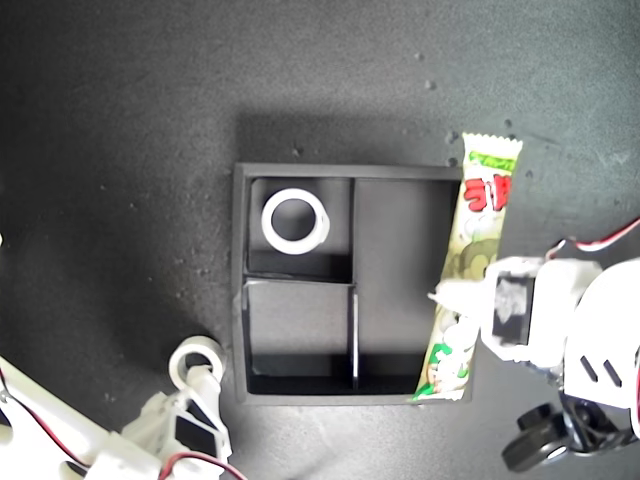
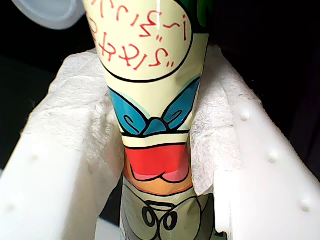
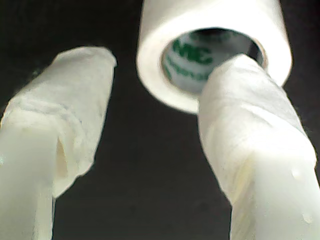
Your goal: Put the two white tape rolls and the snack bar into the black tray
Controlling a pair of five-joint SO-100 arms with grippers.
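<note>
First hand (image 2: 160, 165) is clamping the snack bar (image 1: 465, 270) mid-length between its tissue-wrapped fingers (image 2: 82, 135); the first wrist view is showing only wrapper print close up, while the exterior view is showing the bar lying along the black tray (image 1: 240, 290) wall at the exterior view's right, one crimped end sticking out past the tray's far edge. Wide flat tape roll (image 1: 295, 221) is sitting in a small compartment. Second hand (image 3: 150, 150) is standing released, jaws apart: one fingertip (image 3: 240, 95) is poking at the core of the thicker tape roll (image 3: 210, 30), green print inside; the exterior view is showing that roll (image 1: 196, 357) on the desk just outside the tray, by its near corner at the exterior view's left. Both arms are cut off by the frame. Desk (image 1: 120, 150) is dark, matte and speckled.
</note>
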